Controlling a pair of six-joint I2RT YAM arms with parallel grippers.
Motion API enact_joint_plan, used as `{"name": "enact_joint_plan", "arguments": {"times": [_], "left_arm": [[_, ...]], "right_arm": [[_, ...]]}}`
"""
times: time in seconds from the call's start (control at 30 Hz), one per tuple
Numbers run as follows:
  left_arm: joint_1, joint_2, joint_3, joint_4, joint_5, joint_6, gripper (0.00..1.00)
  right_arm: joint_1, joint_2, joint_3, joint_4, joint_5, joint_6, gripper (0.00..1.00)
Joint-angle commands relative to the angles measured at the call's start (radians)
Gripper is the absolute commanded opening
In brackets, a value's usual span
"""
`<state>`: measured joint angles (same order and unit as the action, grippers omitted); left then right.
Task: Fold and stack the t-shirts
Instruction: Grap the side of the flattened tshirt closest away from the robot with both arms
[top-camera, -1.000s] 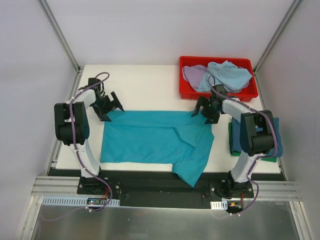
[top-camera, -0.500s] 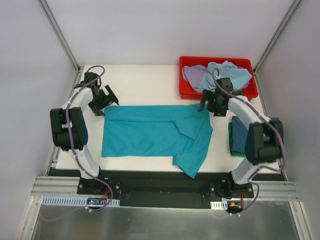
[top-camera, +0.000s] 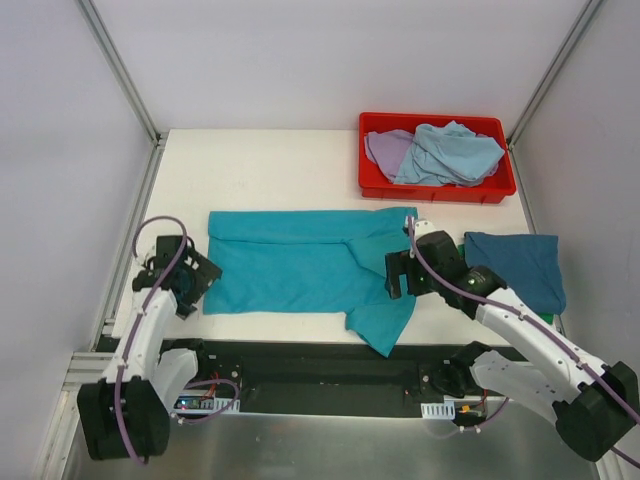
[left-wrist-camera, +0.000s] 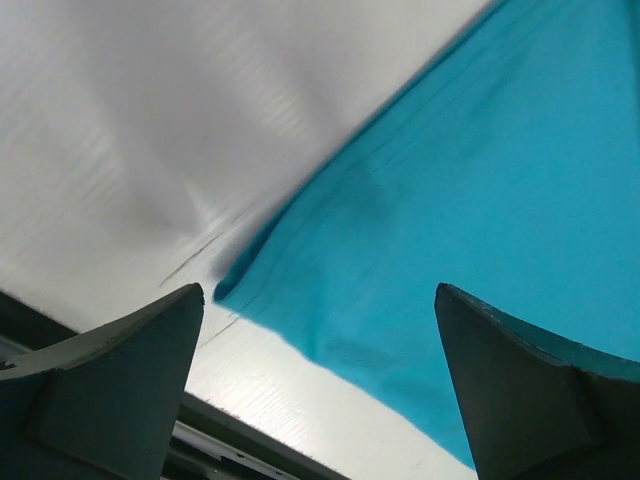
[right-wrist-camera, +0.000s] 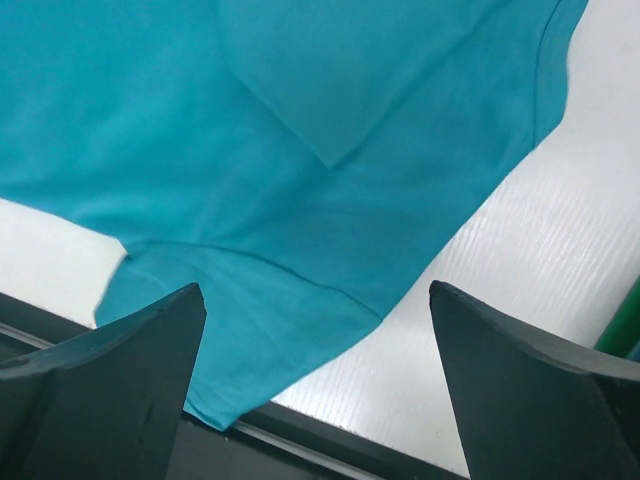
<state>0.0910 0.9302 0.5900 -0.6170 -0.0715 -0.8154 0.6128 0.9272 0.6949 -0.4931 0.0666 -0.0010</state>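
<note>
Risk of pinching just one layer at the near edge of the teal t-shirt (top-camera: 290, 265), leaving the fold skewed. Risk too of dragging cloth off the counter (top-camera: 280, 170), given the sleeve hanging over its near rim. Left hand (top-camera: 192, 282) and right hand (top-camera: 398, 276) both wide, gripping nothing. Lies mid-counter, long axis left to right, hem left, sleeves right.

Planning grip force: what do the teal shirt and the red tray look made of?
Teal t-shirt: soft matte knit cloth, possibly cotton; it lies limp with soft creases. Red tray: rigid plastic, it seems; smooth, slightly glossy walls with a straight moulded rim.
</note>
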Motion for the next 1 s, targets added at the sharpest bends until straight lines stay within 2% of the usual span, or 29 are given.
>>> {"name": "enact_joint_plan", "arguments": {"times": [0.0,0.13,0.27,0.37,0.43,0.53,0.67,0.83,0.97], "left_arm": [[-0.008,-0.123,-0.12,-0.029,0.01,-0.139,0.98],[-0.008,-0.145,-0.16,-0.041,0.001,-0.165,0.91],[-0.008,-0.111,-0.185,-0.053,-0.024,-0.174,0.65],[-0.01,-0.071,-0.193,-0.049,-0.016,-0.188,0.53],[-0.008,-0.05,-0.191,-0.049,-0.034,-0.182,0.47],[-0.008,-0.019,-0.179,-0.041,-0.054,-0.179,0.44],[-0.008,0.012,-0.173,-0.013,-0.034,-0.172,0.33],[-0.01,0.038,-0.191,0.051,-0.025,-0.166,0.01],[-0.011,0.055,-0.174,0.08,-0.013,-0.139,0.0]], "right_arm": [[0.031,-0.028,-0.06,0.013,-0.021,0.021,0.96],[0.036,-0.024,-0.08,0.001,-0.007,0.009,0.96],[0.038,-0.044,-0.092,0.004,0.025,0.009,0.96],[0.038,-0.05,-0.103,0.011,0.025,0.009,0.96],[0.038,-0.048,-0.11,0.02,0.016,0.009,0.96],[0.038,-0.036,-0.115,0.033,-0.002,0.009,0.96],[0.038,-0.018,-0.112,0.025,-0.002,0.009,0.96],[0.05,0.007,-0.118,0.042,-0.01,-0.019,0.98],[0.152,0.039,-0.091,0.019,-0.002,-0.036,0.99]]}}
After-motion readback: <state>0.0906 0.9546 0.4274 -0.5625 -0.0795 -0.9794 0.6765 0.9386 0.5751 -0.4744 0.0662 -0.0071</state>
